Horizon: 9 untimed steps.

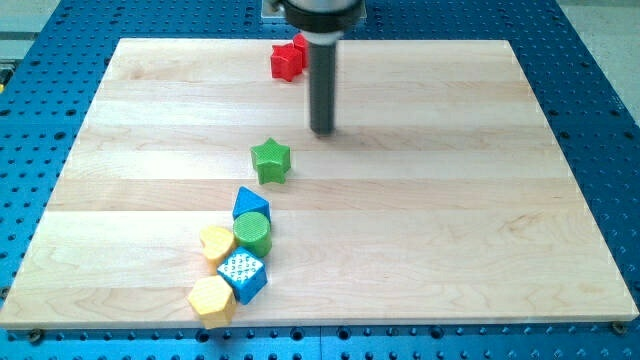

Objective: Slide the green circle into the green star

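Note:
The green star lies on the wooden board, left of centre. The green circle sits lower down in a cluster of blocks, touching a blue triangle above it and a yellow heart to its left. My tip is moving fast just over the board above and to the right of the green star, a short gap away, and well above the green circle.
A blue cube and a yellow hexagon lie below the green circle, near the board's bottom edge. A red block sits at the top edge, partly behind the rod. Blue perforated table surrounds the board.

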### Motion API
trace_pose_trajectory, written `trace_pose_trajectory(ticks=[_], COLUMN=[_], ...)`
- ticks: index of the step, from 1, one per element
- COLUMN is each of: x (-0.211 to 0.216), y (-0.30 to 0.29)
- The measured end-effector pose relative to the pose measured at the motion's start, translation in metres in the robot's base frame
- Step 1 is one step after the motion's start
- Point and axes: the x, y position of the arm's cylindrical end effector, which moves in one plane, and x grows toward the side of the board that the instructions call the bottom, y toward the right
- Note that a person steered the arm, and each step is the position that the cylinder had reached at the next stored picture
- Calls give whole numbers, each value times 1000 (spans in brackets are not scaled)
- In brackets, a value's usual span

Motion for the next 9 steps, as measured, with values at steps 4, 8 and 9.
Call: trace_pose_trajectory(ticks=[4,8,9], x=[141,69,45], y=[-140,-223,-151])
